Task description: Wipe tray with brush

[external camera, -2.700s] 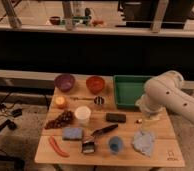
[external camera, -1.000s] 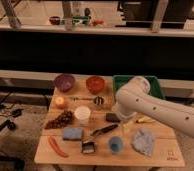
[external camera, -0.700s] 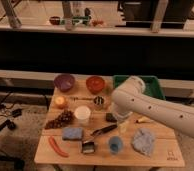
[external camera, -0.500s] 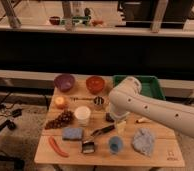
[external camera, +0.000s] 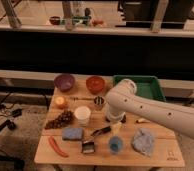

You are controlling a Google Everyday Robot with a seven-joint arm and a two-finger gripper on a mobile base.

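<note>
One tray [external camera: 155, 80], one brush [external camera: 96, 137], two bowls [external camera: 64, 82] [external camera: 95, 84]; pincer [external camera: 116, 127] near the brush.

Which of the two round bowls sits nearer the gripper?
The red bowl, next to the green tray; the purple bowl sits farther off. The gripper hovers by the brush.
</note>
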